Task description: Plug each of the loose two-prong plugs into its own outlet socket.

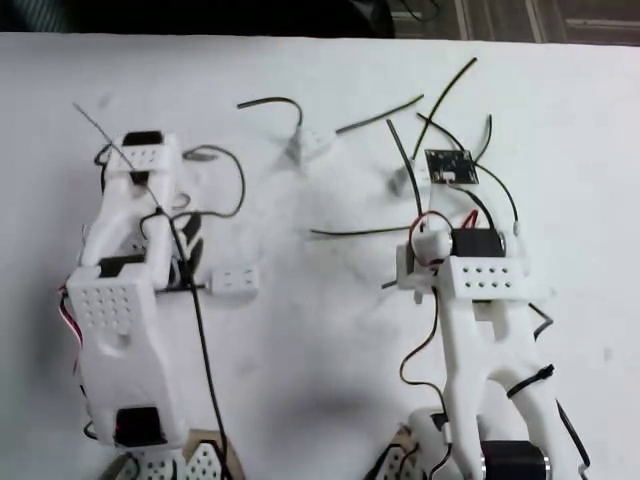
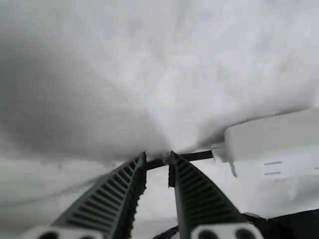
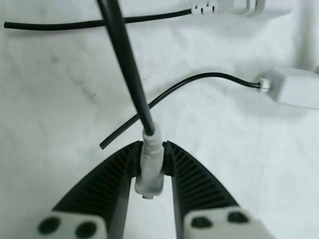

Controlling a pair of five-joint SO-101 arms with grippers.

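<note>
Right gripper (image 3: 152,147) clamped on plug (image 3: 148,174); left gripper (image 2: 157,158) narrow, pinching cord (image 2: 197,156) beside socket (image 2: 271,142). Loose cords (image 1: 360,230), board (image 1: 452,167) spread from top centre to right of centre.

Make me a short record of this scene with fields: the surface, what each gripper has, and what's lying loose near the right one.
surface: white table
left gripper: shut on a thin black cord that runs to a white connector block
right gripper: shut on a white plug, with its thick cord leading away
loose near right gripper: second white connector with its own thin lead
other: small circuit board
</note>
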